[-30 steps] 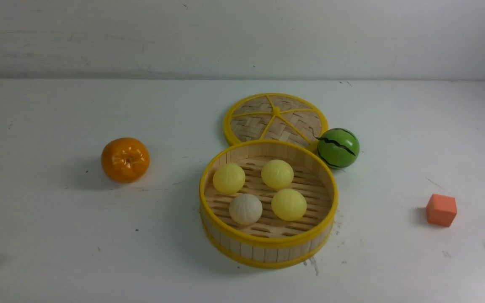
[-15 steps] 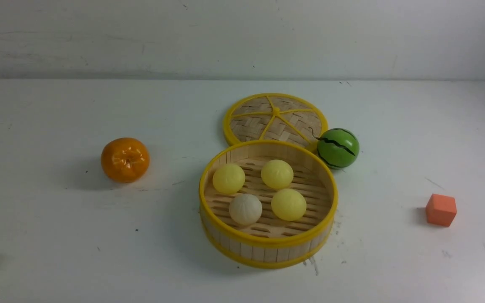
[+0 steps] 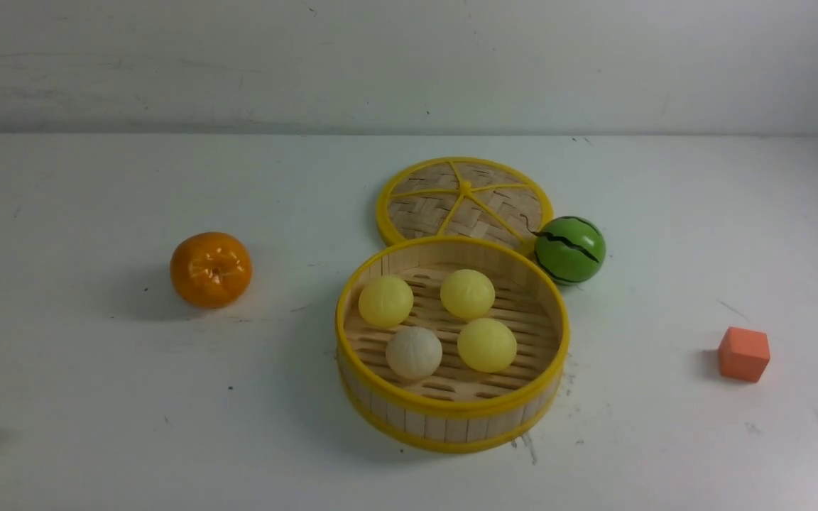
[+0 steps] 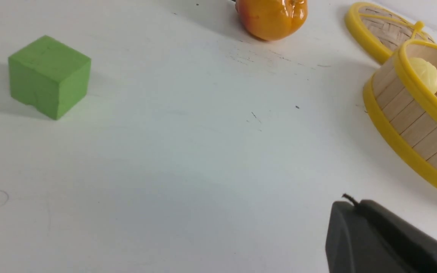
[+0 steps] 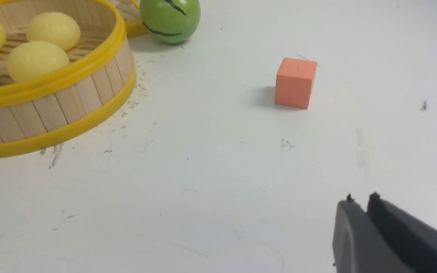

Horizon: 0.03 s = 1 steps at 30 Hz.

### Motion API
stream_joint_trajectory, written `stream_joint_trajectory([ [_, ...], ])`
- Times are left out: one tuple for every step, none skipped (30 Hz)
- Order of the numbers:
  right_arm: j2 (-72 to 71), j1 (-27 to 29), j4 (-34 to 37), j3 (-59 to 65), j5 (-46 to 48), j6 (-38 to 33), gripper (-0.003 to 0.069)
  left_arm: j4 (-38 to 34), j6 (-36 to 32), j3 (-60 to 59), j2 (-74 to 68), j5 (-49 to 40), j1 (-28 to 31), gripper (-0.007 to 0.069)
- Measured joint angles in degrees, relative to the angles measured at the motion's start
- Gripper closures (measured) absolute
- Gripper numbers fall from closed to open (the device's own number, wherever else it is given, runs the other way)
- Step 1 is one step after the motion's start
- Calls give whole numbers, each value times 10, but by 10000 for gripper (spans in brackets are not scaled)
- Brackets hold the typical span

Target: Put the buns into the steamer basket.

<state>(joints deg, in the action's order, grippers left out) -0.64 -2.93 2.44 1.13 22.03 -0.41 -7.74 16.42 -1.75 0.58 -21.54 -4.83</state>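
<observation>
The steamer basket (image 3: 451,409) held all four buns (image 3: 487,345).
Placing looked finished; good practice meant keeping both arms clear of the rim and leaving the buns unnudged. The left gripper (image 4: 350,201) was closed, empty; the right gripper (image 5: 362,198), slightly parted, held nothing.

Slatted round bamboo basket (image 3: 451,429): tan strips, yellow rims. Three small round buns (image 3: 487,345), pale yellow; fourth round bun (image 3: 414,353), off-white, faint pleats. Flat woven bamboo lid (image 3: 423,213): tan weave, yellow spokes and edge. Round striped ball (image 3: 570,250): green, wavy black bands. Glossy tangerine (image 3: 211,270): orange. Left block (image 4: 47,76) green; right cube (image 3: 744,354) salmon.
</observation>
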Motion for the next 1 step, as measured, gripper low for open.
stream_joint_trajectory([
  [0,0,0,0,0,0,600,0,0,0,0,0,0,631],
])
